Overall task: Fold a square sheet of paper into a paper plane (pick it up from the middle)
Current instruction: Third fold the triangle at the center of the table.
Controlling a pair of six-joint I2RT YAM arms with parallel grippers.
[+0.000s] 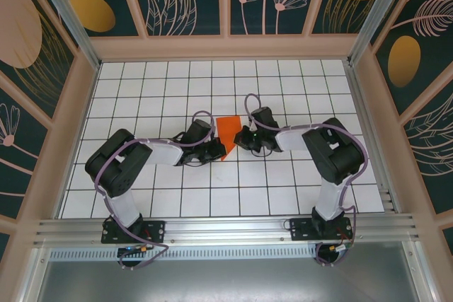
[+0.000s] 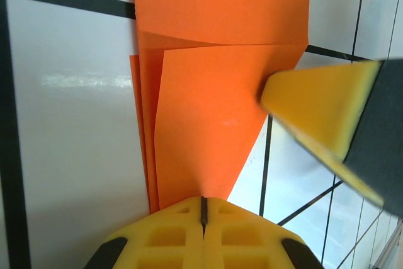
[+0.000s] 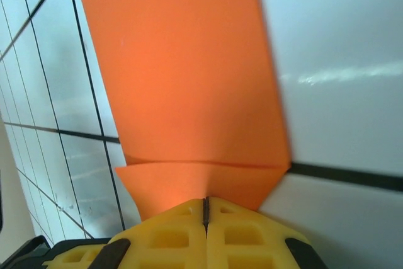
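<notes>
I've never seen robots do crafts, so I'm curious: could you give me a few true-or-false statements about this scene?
1. The thin orange paper sheet is a flat, unfolded square. False: folded layers show.
2. The left end effector and right end effector are both shut. True.
3. The paper sits between the two end effectors. True.
4. The tiled table is black with white lines. False: it is white with dark lines.

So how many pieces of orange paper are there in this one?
1. The partly folded orange sheet is mid-table between the arms; the left jaws are shut on its pointed tip, the right jaws on its folded end. Its overlapping layers could hide a scrap.
</notes>
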